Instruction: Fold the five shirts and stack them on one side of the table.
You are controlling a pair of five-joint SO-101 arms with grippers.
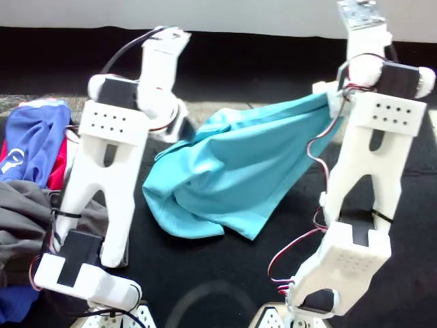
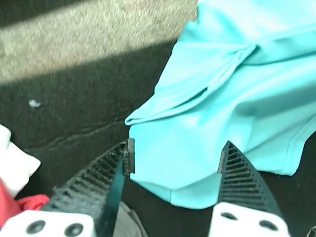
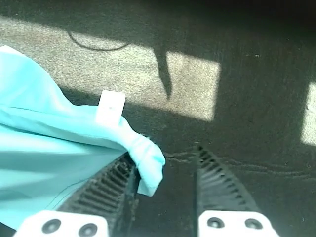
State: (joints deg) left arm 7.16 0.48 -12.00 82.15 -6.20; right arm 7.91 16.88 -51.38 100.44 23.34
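While the teal shirt (image 1: 232,171) hangs half lifted in the middle, its folding looks only just begun.
Its corner by the white tag (image 3: 110,107) drapes over one finger of the right gripper (image 3: 165,153), at the upper right of the high view, and those jaws are spread, not pinching. The left gripper (image 2: 177,153), jaws wide too, hovers over the shirt's other edge. The other shirts (image 1: 31,178) lie heaped at the left edge. Next, I think, the right gripper should let the shirt drop and move off to the right, while the left gripper moves right over the shirt.

Nothing legible: the white tag (image 3: 110,107) on the teal shirt (image 3: 44,158) looks blank, and the white emblem (image 1: 12,162) on the blue shirt (image 1: 34,133) is unreadable.
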